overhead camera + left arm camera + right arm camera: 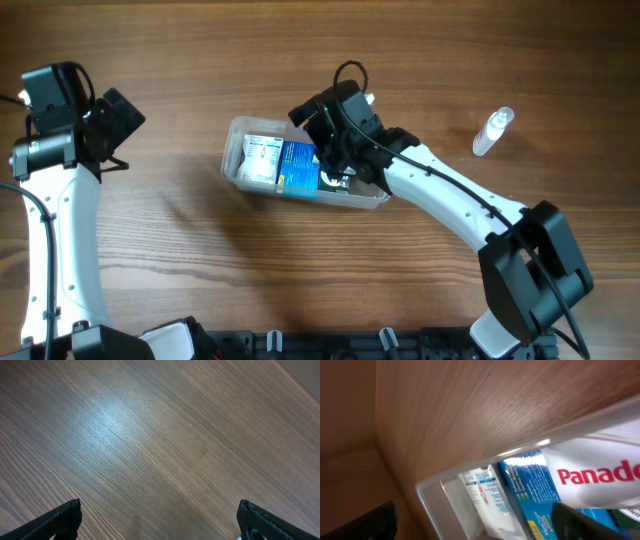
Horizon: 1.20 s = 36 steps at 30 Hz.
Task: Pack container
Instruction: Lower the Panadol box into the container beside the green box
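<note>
The container (233, 168) is a clear plastic tub lying mid-table. Inside it a white box (262, 158) and a blue box (298, 167) lie side by side. My right gripper (333, 140) hovers over the tub's right half. In the right wrist view its jaws (480, 522) stand open above the container (427, 492), with the white box (487, 495), the blue box (532, 485) and a white Panadol box (600, 477) below; nothing is clamped. My left gripper (112, 125) is at the far left, open (160, 520) over bare wood.
A small clear bottle (492, 131) lies on the table to the right of the container. The right arm (450, 195) stretches from the front right corner across to the tub. The left arm (60, 230) runs along the left edge.
</note>
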{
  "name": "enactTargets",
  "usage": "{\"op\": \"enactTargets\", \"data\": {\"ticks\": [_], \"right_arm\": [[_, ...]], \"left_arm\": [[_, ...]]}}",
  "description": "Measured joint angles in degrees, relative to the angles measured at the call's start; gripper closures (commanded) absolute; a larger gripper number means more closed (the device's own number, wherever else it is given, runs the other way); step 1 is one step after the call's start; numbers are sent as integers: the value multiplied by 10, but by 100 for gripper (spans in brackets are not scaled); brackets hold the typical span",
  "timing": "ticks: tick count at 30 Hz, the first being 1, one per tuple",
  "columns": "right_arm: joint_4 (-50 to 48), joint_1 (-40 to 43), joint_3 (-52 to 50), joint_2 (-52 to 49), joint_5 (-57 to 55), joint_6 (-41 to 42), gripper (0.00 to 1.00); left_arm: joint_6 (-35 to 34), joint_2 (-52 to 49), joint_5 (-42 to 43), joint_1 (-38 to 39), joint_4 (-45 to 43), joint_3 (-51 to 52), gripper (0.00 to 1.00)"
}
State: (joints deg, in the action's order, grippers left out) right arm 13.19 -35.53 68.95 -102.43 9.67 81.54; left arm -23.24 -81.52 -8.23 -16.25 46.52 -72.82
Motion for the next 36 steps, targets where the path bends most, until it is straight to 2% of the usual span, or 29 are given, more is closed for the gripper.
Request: {"op": "enactTargets", "data": {"ticks": [3,5,7,9,10,11,15,19,30,36], "right_arm": [[21,0,1,0,15,-76,18],[62,0,10,0,17,-130,28],[131,0,34,1,2,-183,44],[195,0,65,2,-20,-240,65],[232,0,87,3,-37,-262,76],[271,0,113,5,-55,-296,95],[370,0,161,18,-139,-378,96],[406,0,160,16,-184,-407,96],[401,0,159,-96,-201,-391,96],[360,0,159,-109,-197,-391,96]], "left_arm": [[0,0,0,0,0,0,0],[0,0,0,0,0,0,0],[0,0,0,0,0,0,0],[0,0,0,0,0,0,0],[0,0,0,0,0,0,0],[0,0,0,0,0,0,0],[0,0,0,0,0,0,0],[0,0,0,0,0,0,0],[0,0,0,0,0,0,0],[0,0,0,0,0,0,0]]}}
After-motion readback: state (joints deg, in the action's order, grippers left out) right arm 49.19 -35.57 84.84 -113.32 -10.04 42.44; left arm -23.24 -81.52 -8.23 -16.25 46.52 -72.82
